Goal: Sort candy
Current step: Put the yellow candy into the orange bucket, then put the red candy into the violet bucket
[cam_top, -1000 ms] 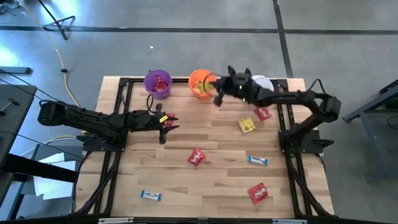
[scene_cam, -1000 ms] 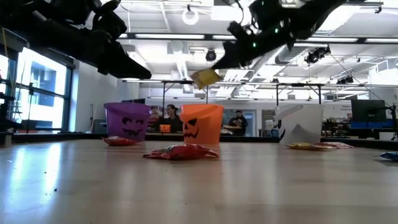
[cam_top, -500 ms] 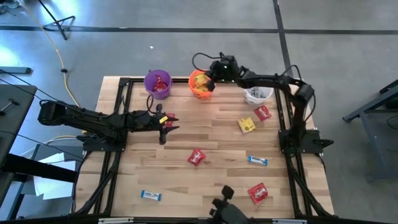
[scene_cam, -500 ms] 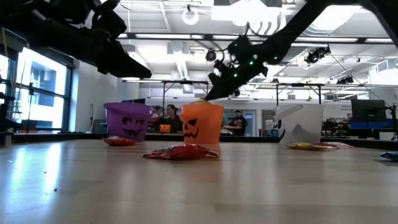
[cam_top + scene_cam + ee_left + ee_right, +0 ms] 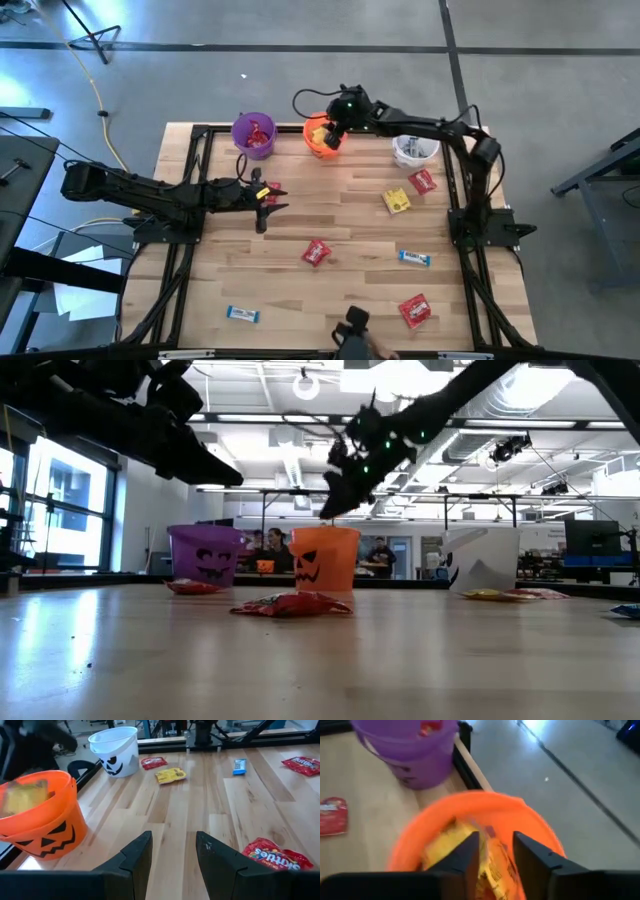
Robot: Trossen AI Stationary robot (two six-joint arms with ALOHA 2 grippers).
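The right gripper (image 5: 495, 851) hangs spread over the orange plastic jack-o'-lantern bucket (image 5: 410, 845), a crinkly yellow candy packet (image 5: 492, 867) dropping between its fingers. If the claw descends or swings sideways, it could clip the rim and tip the bucket. The left gripper (image 5: 172, 851) waits open near a red packet (image 5: 272, 855).

Three buckets stand along the far edge of the wooden table (image 5: 350, 230): purple (image 5: 253, 135), orange (image 5: 322, 137), white (image 5: 414, 150). Beyond, under ceiling lights, what look like seated people (image 5: 382, 553).
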